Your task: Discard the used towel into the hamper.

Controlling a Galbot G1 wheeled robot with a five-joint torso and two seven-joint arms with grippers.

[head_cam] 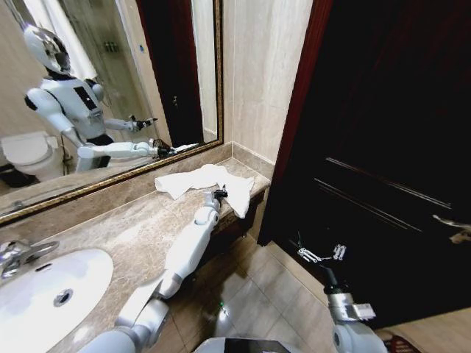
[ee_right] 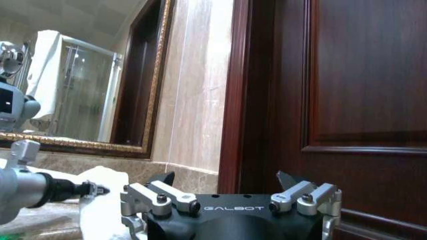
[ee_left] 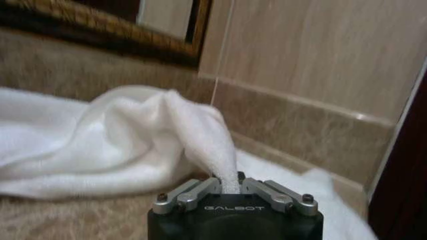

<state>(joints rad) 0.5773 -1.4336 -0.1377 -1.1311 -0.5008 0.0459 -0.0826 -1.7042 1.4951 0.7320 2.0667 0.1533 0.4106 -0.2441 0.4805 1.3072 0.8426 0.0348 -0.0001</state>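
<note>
The white towel (head_cam: 202, 179) lies crumpled at the far end of the marble countertop (head_cam: 132, 228), near the wall corner. My left arm reaches along the counter, and my left gripper (head_cam: 219, 194) is at the towel's near edge. In the left wrist view the left gripper (ee_left: 229, 187) is shut on a raised fold of the towel (ee_left: 133, 140). My right gripper (head_cam: 320, 255) hangs in the air beside the dark door, and its fingers stand open with nothing between them (ee_right: 225, 176). The hamper is out of view.
A white sink (head_cam: 51, 290) with a chrome faucet (head_cam: 18, 254) sits at the counter's near left. A framed mirror (head_cam: 110, 88) backs the counter. A dark wooden door (head_cam: 383, 147) with a lever handle (head_cam: 449, 222) stands on the right, above the tiled floor (head_cam: 257, 294).
</note>
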